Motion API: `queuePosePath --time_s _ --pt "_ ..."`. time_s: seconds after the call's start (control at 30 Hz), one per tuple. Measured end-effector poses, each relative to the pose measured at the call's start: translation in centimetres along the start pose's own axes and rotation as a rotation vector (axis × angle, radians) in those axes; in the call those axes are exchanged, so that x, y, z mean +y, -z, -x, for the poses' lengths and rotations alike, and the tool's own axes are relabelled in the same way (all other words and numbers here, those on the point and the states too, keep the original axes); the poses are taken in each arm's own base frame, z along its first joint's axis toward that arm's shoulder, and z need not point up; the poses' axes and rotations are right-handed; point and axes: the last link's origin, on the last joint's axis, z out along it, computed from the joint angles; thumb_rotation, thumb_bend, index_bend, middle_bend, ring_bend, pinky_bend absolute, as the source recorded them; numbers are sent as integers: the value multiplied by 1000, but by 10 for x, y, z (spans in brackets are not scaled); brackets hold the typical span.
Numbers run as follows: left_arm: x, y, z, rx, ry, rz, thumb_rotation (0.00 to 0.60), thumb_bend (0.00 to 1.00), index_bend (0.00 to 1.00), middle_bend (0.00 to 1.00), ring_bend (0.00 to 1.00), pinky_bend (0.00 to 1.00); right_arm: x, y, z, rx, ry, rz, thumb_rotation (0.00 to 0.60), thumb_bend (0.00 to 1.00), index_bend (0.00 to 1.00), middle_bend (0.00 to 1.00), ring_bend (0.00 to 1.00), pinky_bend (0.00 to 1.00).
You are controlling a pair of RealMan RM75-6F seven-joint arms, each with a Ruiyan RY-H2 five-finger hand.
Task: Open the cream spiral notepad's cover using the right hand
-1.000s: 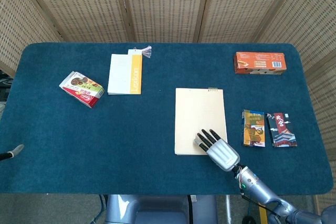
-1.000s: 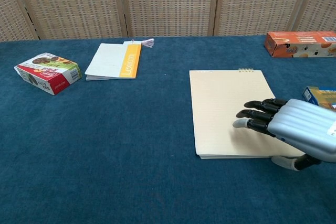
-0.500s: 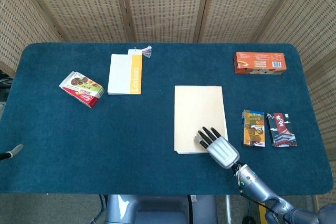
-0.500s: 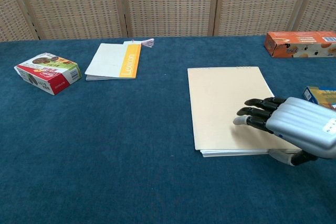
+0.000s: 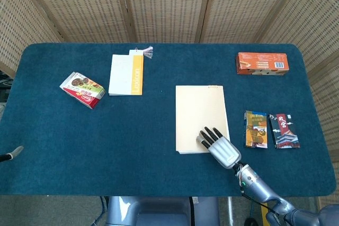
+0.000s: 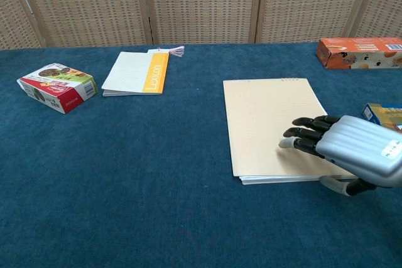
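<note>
Right hand rests on the closed cream spiral notepad, fingers spread flat at its near edge, holding nothing, apparently seeking the cover's edge.

"Lexicon" on orange-spined booklet

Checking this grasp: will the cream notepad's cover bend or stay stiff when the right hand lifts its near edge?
Probably floppy: the notepad lies flat and thin, its cover a single sheet. The pad may slide on the cloth, since only the right hand rests on its near corner. It likely hinges at the far spiral edge.
</note>
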Motion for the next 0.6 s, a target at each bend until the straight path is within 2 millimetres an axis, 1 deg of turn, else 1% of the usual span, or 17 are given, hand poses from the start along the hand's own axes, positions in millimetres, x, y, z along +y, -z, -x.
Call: queuePosePath --time_s 0.37,0.6 --pt "-2 0 -1 1 6 -4 600 0 0 0 0 0 10 -13 -6 31 -5 63 600 466 136 130 75 178" --pt "-1 0 0 -1 3 -6 600 0 0 0 0 0 20 -28 -19 73 0 107 600 466 136 130 75 178"
